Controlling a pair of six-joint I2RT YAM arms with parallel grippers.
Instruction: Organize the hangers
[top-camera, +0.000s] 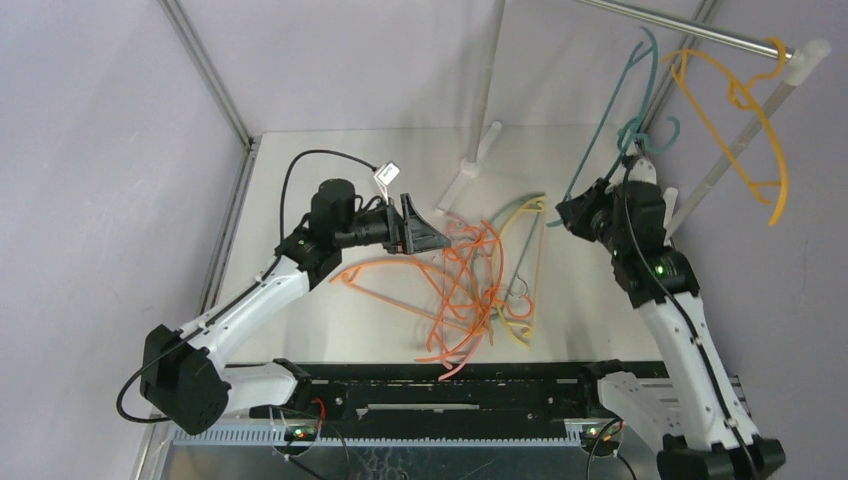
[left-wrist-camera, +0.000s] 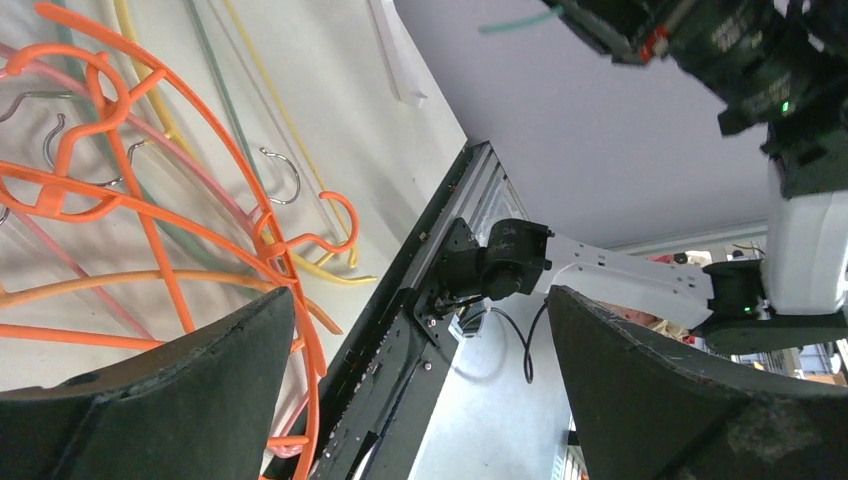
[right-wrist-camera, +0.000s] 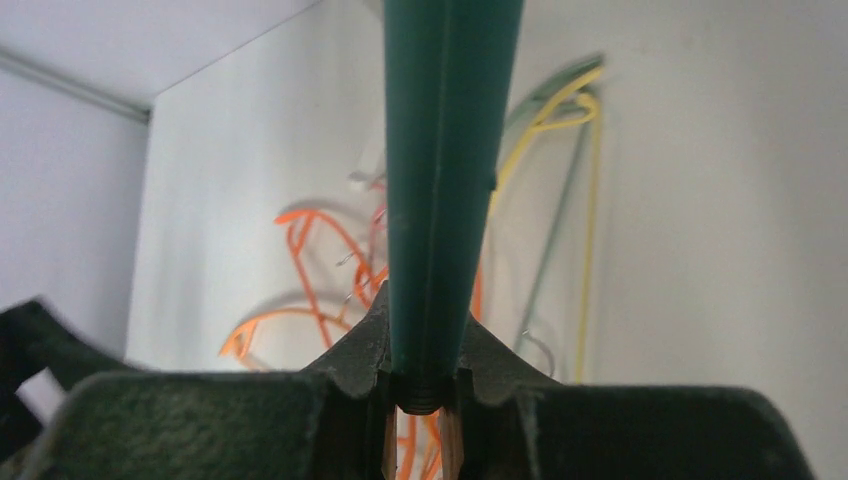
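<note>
Nearest the arms' bases, a tangled pile of thin plastic hangers (top-camera: 465, 280) lies on the white table (top-camera: 540, 150). Most are orange, and there are yellow, pale green and pink ones among them. This is the bulk of the job, and it is not yet sorted.

At the pile's left edge the left gripper (top-camera: 440, 238) has its jaws spread wide and holds nothing. In its wrist view, orange loops run just beside one finger, but none sits between the two.

Further back on the right, the right gripper (right-wrist-camera: 425, 370) is clamped on a teal plastic hanger (right-wrist-camera: 450, 150) and lifts it off the table toward the rack.

Farthest away, one orange-yellow curved hanger (top-camera: 742, 95) hangs by its hook from the steel rail (top-camera: 680, 26), near the white rack pole (top-camera: 800, 70).

I judge the task to be at an early stage, with one hanger hung, one in hand and the rest on the table.

The overlaps in the pile make an exact count impossible. I cannot tell whether the top of the teal hanger touches the rail. The rail's left end is cut off by the frame, and the right wrist view is partly blocked by the hanger itself.
</note>
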